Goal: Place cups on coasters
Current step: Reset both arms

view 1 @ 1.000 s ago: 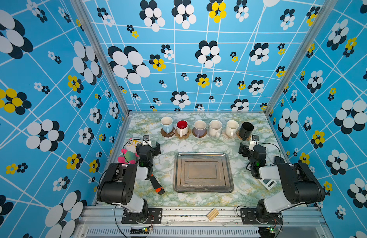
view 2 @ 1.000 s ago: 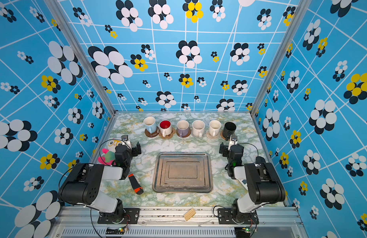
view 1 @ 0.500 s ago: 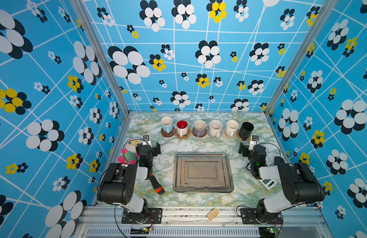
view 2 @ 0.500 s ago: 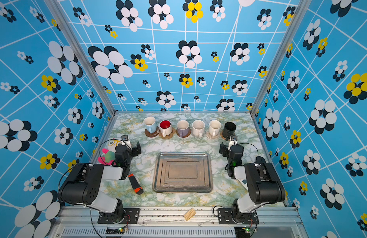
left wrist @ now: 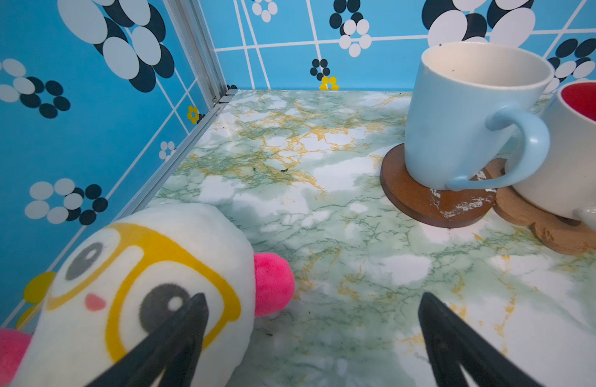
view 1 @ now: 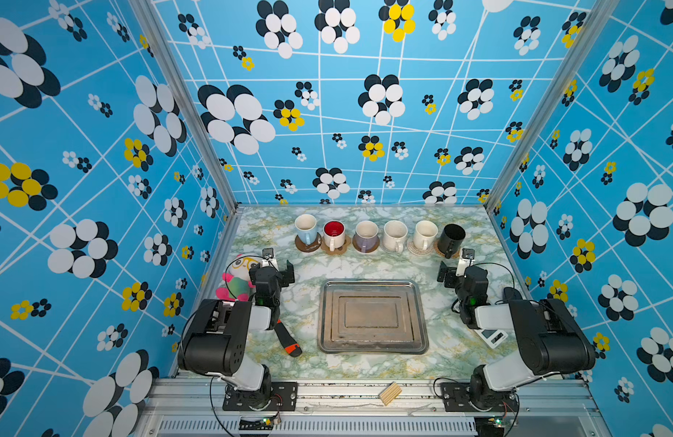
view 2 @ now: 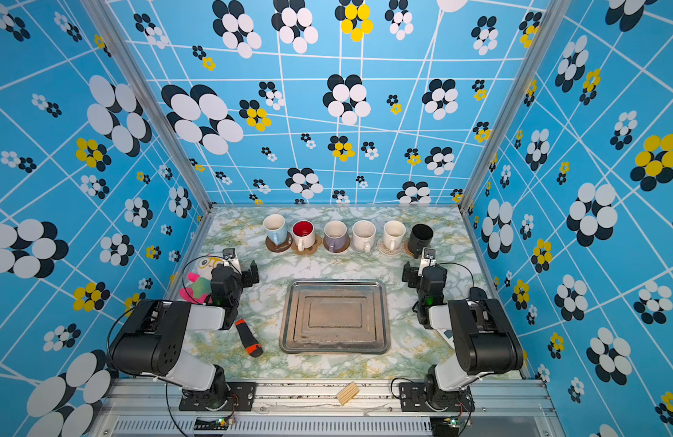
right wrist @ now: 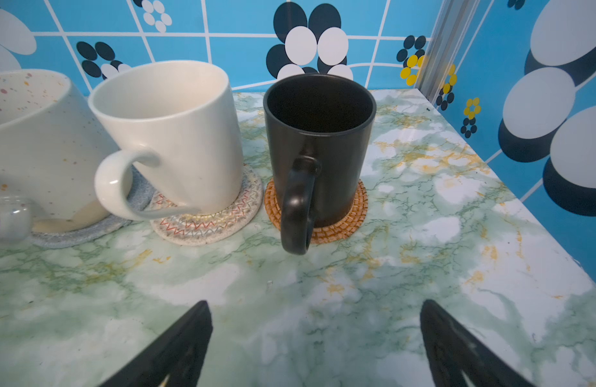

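Observation:
Six cups stand in a row at the back of the table, each on a coaster: light blue cup [view 1: 306, 228] on a dark brown disc [left wrist: 420, 201], red-inside cup [view 1: 334, 234] on a tan paw coaster [left wrist: 558, 234], lavender cup [view 1: 366, 235], speckled cream cup [right wrist: 32, 144] on a grey mat [right wrist: 85, 231], cream cup [right wrist: 182, 134] on a whitish woven mat [right wrist: 203, 224], black cup [right wrist: 318, 144] on a rattan round [right wrist: 350, 217]. My left gripper [view 1: 279, 265] hovers open short of the blue cup. My right gripper [view 1: 454, 266] is open, facing the black cup's handle. Both are empty.
A rectangular steel tray [view 1: 373, 287] lies mid-table between the arms. A plush toy [left wrist: 149, 284] sits by my left gripper at the left wall. An orange-and-black tool [view 1: 287, 338] lies beside the left arm, and a small white device [view 1: 492, 336] lies under the right arm.

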Controlling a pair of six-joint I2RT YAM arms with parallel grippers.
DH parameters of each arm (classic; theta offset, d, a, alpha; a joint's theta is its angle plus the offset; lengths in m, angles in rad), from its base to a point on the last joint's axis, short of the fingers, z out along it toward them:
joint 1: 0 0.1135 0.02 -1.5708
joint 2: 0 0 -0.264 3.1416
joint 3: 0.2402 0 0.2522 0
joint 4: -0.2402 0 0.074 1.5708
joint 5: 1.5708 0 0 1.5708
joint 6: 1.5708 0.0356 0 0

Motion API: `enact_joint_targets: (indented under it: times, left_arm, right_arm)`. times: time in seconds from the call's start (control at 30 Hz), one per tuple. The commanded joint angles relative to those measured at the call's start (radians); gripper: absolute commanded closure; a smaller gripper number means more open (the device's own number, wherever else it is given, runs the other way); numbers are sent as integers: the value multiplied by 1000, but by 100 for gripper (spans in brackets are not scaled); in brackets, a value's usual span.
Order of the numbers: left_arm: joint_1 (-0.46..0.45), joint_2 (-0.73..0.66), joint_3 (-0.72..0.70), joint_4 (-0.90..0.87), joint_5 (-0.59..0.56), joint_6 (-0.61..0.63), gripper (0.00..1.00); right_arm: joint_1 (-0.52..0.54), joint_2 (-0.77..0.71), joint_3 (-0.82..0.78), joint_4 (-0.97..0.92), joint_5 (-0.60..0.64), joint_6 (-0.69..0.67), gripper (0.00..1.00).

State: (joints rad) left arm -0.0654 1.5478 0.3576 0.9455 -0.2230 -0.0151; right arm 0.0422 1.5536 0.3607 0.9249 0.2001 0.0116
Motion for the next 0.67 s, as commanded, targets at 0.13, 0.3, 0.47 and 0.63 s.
enact_joint_targets:
  times: [0.13, 0.3, 0.47, 0.63]
  left_arm:
    - [6, -2, 11, -3, 15, -11, 1]
    - [6, -2, 11, -4, 15, -11, 1]
    - [6, -2, 13, -7, 17, -13, 1]
    - [6, -2, 11, -4, 17, -11, 1]
  right_arm:
    - [-6, 3, 14, 20, 9, 10, 1]
    - [-5, 3, 14, 20, 9, 10, 1]
    - [-6, 5, 14, 20, 9, 10, 1]
    - [-5, 4, 13, 20, 9, 10, 1]
